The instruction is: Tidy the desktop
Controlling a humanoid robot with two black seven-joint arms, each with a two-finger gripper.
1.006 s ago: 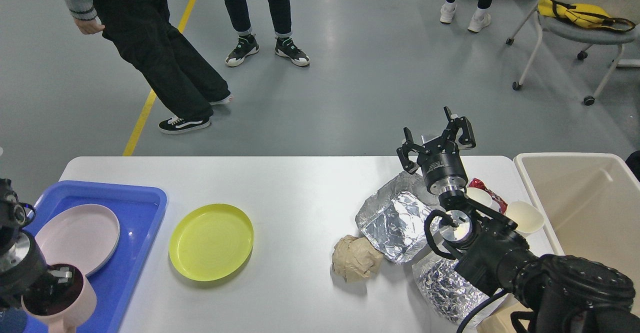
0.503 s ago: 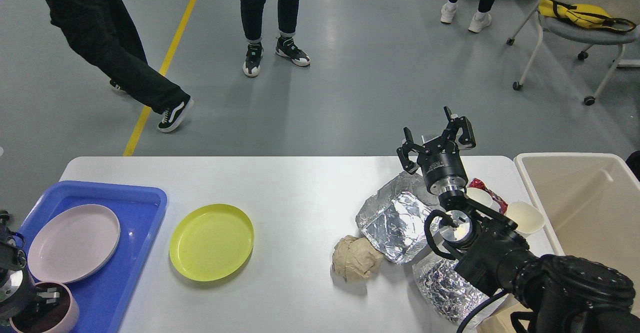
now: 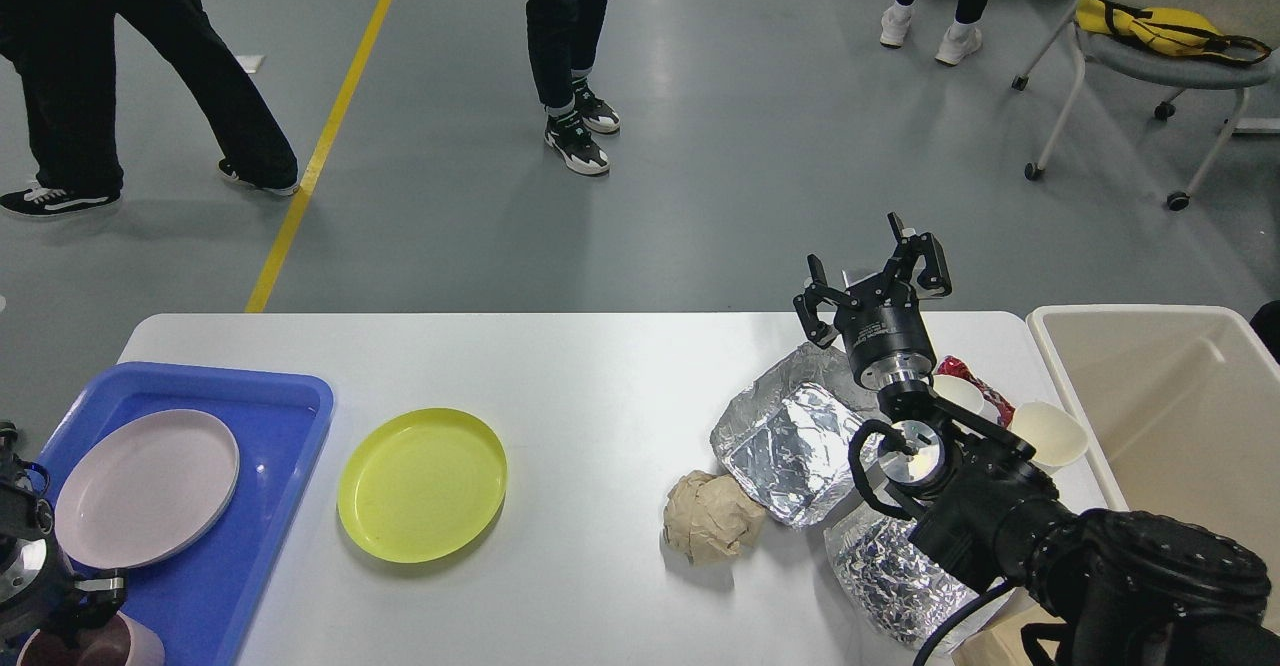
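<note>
The white desktop (image 3: 600, 376) carries a yellow plate (image 3: 422, 483) left of centre. On its right side lie a crumpled brown paper ball (image 3: 712, 516), an open foil tray (image 3: 790, 441) and a crushed foil piece (image 3: 890, 571). A blue tray (image 3: 300, 386) at the left holds a pink plate (image 3: 145, 486). My left gripper (image 3: 95, 591) sits at the rim of a pink cup (image 3: 100, 641) over the tray's near corner; its fingers are mostly hidden. My right gripper (image 3: 870, 281) stands open and empty above the table's far edge, behind the foil tray.
A beige bin (image 3: 1060, 346) stands off the table's right end. Two paper cups (image 3: 1050, 433) and a red wrapper (image 3: 975, 376) lie beside my right arm. People walk on the grey floor beyond the table, and a wheeled chair (image 3: 1150, 56) is at the far right.
My left gripper has lowered the pink cup toward the tray's near corner, almost out of view. The right arm has not moved. The person at the left behind the table has walked leftward.
</note>
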